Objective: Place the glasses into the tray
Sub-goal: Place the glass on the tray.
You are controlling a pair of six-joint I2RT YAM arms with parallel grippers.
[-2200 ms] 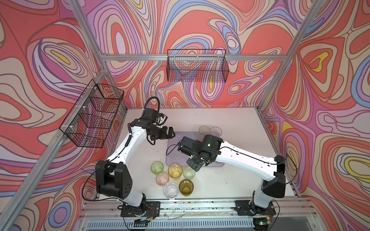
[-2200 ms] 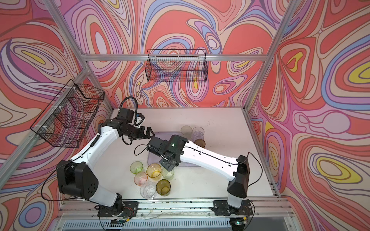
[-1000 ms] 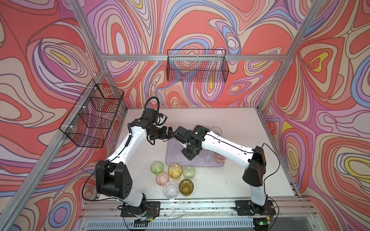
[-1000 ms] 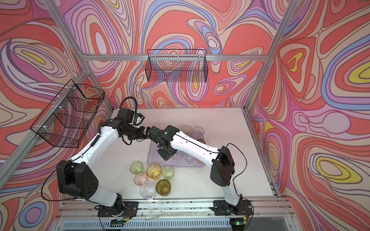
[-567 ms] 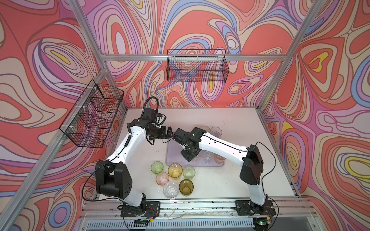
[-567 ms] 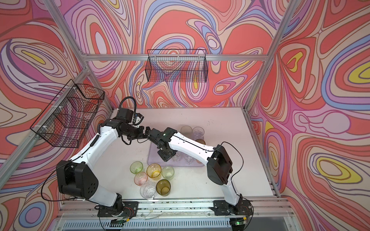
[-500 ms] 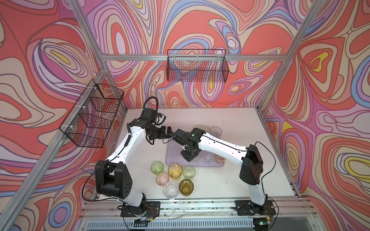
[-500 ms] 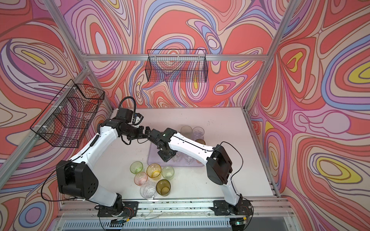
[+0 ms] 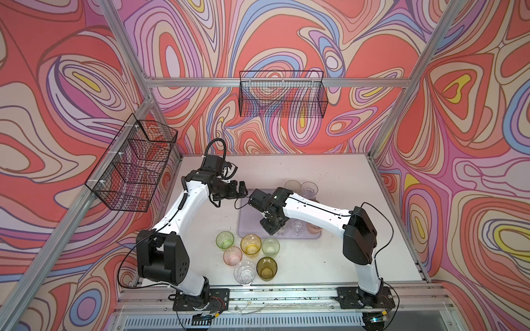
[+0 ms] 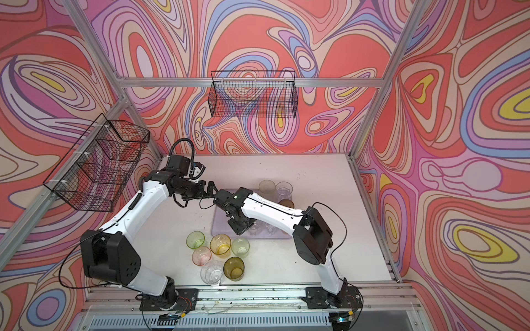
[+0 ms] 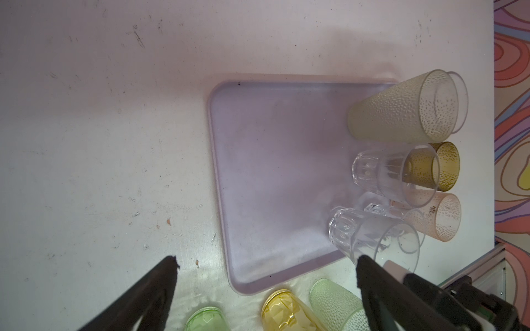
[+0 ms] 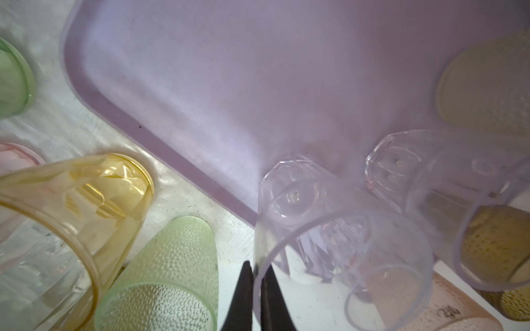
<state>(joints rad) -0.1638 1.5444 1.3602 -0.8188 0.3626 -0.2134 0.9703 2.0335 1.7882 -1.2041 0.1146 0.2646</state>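
The pale lavender tray (image 9: 249,217) lies mid-table and shows in both top views (image 10: 221,222). My right gripper (image 12: 256,268) is shut on the rim of a clear faceted glass (image 12: 329,229), one finger inside and one outside. That glass sits at the tray's near edge (image 9: 271,227). Another clear glass (image 12: 407,166), a pale yellow-green one (image 11: 401,111), an olive one (image 11: 430,166) and a pink one (image 11: 436,217) crowd the tray's right end. My left gripper (image 11: 266,260) hangs open over the tray's far left corner (image 9: 243,190), holding nothing.
Several loose glasses stand on the table in front of the tray: green (image 9: 224,239), amber (image 9: 251,244), pale green (image 9: 270,247), pink (image 9: 232,255), clear (image 9: 244,273), olive (image 9: 266,268). Black wire baskets hang on the back wall (image 9: 282,97) and the left wall (image 9: 132,166).
The right arm folded its elbow up and in, and its wrist went from beside the loose glasses to the tray's near edge. The left arm barely moved.
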